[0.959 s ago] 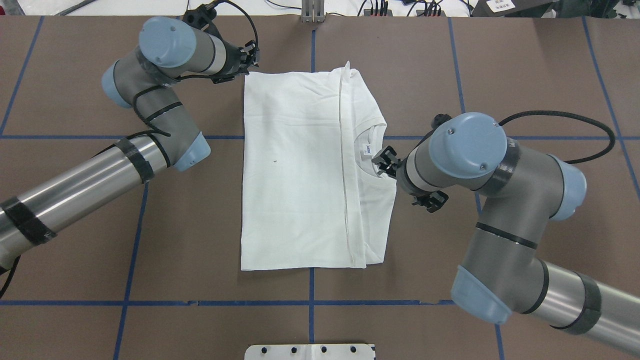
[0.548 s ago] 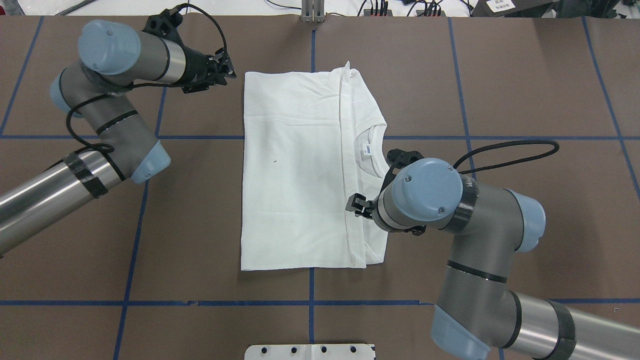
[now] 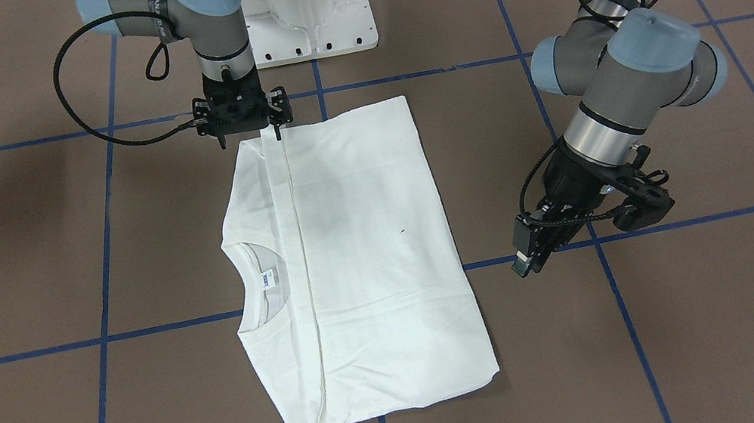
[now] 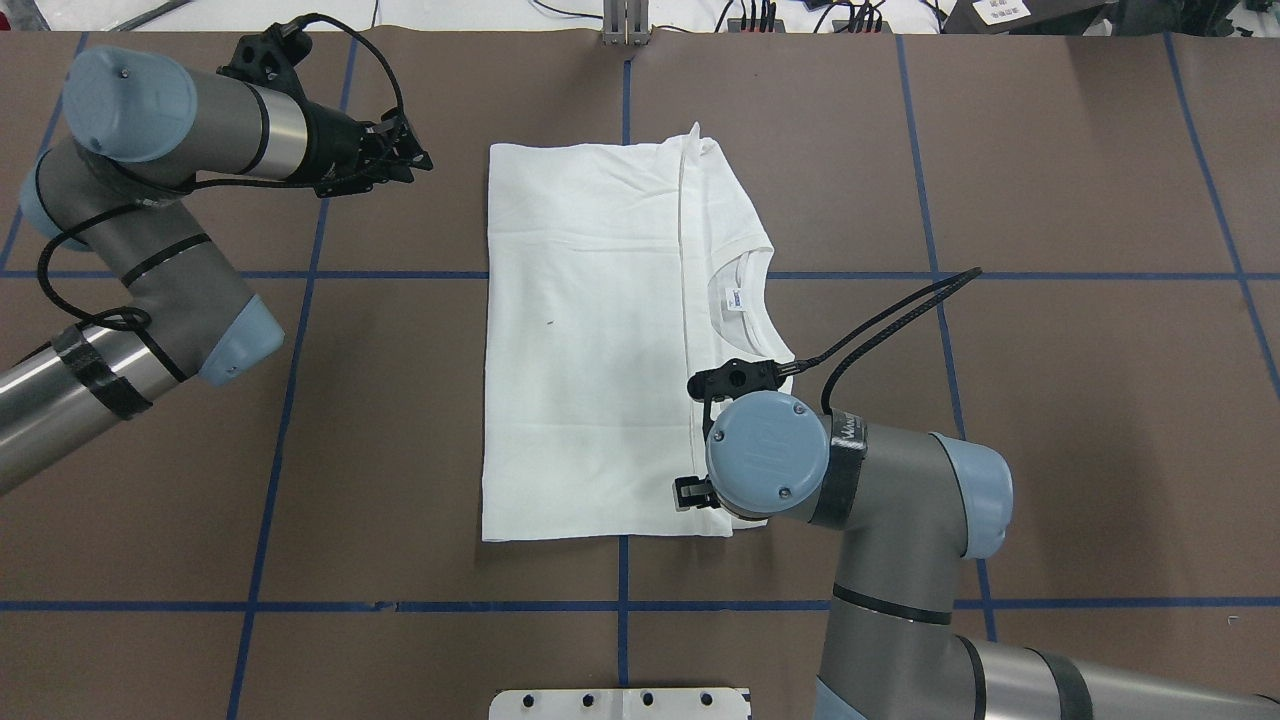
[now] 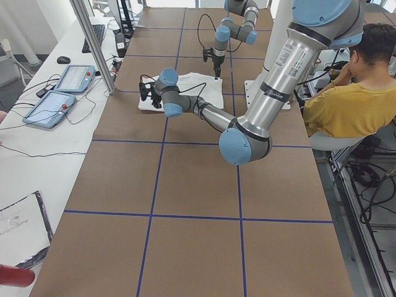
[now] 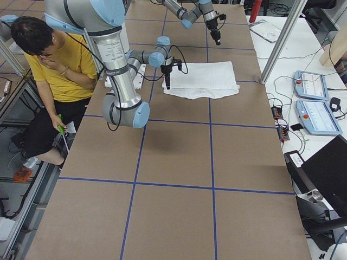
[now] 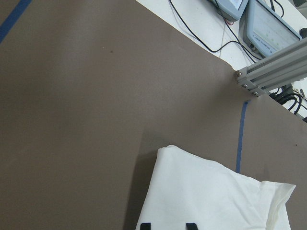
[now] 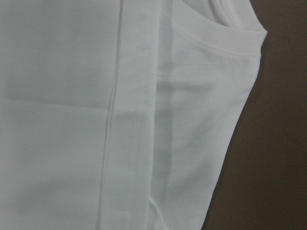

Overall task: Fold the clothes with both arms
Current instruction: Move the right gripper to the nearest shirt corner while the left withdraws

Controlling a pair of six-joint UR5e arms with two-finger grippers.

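Observation:
The white shirt (image 4: 590, 350) lies flat on the brown table, folded into a rectangle, with collar and neck label (image 4: 735, 298) showing at its right edge. My right gripper (image 3: 250, 139) points straight down over the shirt's (image 3: 370, 259) corner nearest the robot base, on the collar side. Its fingers stand apart and hold nothing. In the overhead view the wrist hides it. The right wrist view is filled by the shirt's (image 8: 72, 120) folded edge and collar. My left gripper (image 4: 422, 157) hovers open and empty off the shirt's far left corner, and its fingertips (image 7: 192, 225) show in its wrist view well below that corner of the shirt (image 7: 211, 196).
The white pedestal base (image 3: 305, 9) stands at the robot's edge of the table. Blue tape lines (image 4: 270, 440) cross the brown surface. An aluminium post (image 7: 268, 76) and control tablets (image 6: 312, 100) sit beyond the far edge. A person in a yellow shirt (image 5: 346, 105) sits beside the robot.
My right arm swept from the collar along the shirt's right edge to its near corner. My left arm drew back leftward from the far left corner. The shirt has not moved.

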